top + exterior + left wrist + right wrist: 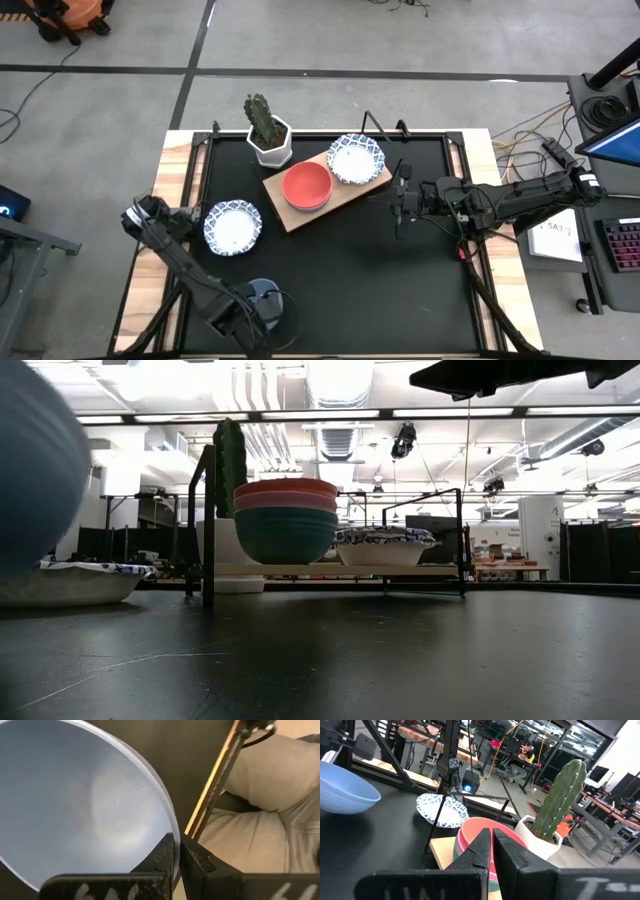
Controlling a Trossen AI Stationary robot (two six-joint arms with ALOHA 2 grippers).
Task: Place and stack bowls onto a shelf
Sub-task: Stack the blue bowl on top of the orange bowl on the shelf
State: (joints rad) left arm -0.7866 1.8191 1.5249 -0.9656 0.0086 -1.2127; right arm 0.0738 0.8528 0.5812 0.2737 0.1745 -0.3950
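Note:
My left gripper (262,300) is by the table's near edge and is shut on the plain blue bowl (75,805), which also shows in the right wrist view (345,790). The light-brown shelf (345,195) carries a stack of red (285,487), pink and green bowls. A blue-patterned white bowl (355,158) sits beside that stack. Another patterned bowl (232,227) rests on the black table left of the shelf. My right gripper (395,200) hangs shut just right of the shelf and holds nothing. My left gripper pinches the blue bowl's rim (172,827), with one finger (157,857) inside the bowl and the other outside its wall. The bowl (30,460) is lifted clear of the table.
A cactus in a white hexagonal pot (268,135) stands at the shelf's far left corner. Thin black frame posts (208,525) rise around the table's far side. Bare black tabletop (370,280) lies near and right of the shelf.

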